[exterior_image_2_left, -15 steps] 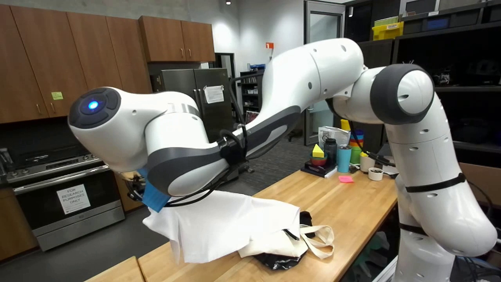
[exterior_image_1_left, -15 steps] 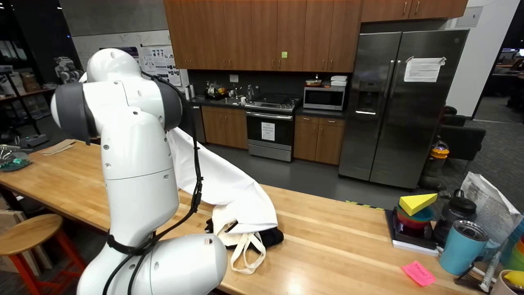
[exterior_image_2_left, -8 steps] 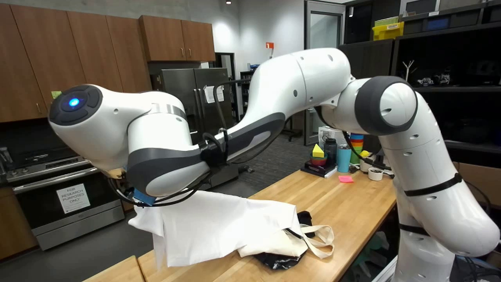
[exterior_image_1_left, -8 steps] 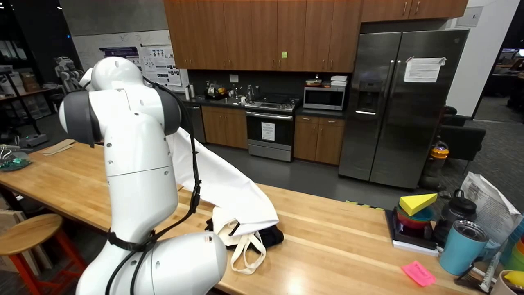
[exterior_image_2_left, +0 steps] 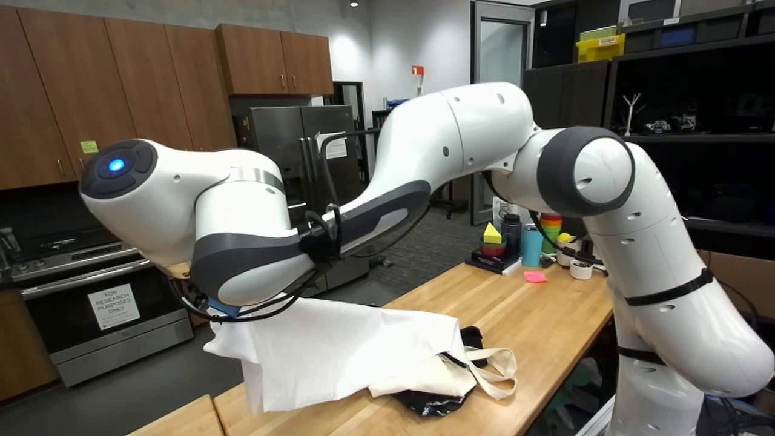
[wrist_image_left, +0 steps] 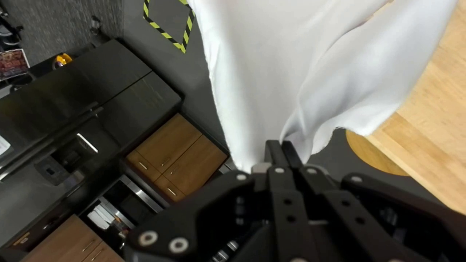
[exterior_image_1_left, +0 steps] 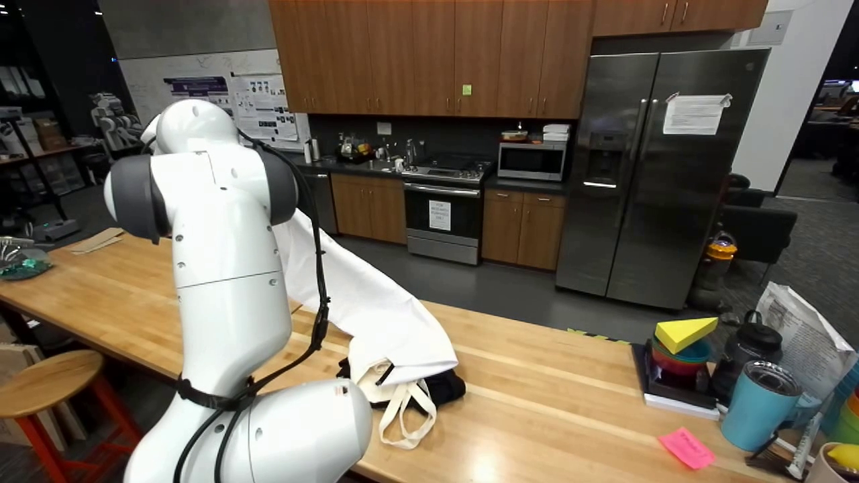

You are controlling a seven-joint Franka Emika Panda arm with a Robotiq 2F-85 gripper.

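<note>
While white cloth [wrist_image_left: 260, 72] is pinched between close-set fingers [wrist_image_left: 273, 152], its far end is draped over a cream bag [exterior_image_2_left: 424, 376] and black material [exterior_image_2_left: 431, 404] on the desk [exterior_image_2_left: 536, 309]

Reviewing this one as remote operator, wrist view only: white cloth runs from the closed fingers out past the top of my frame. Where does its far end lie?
Observer: In both exterior views, the white cloth lies over cream fabric there.
Operator: Anything underneath?
Observer: Black material pokes out from under it; I can't tell what it is.
Operator: And farther off?
Observer: A pink note lies on the tabletop.
</note>
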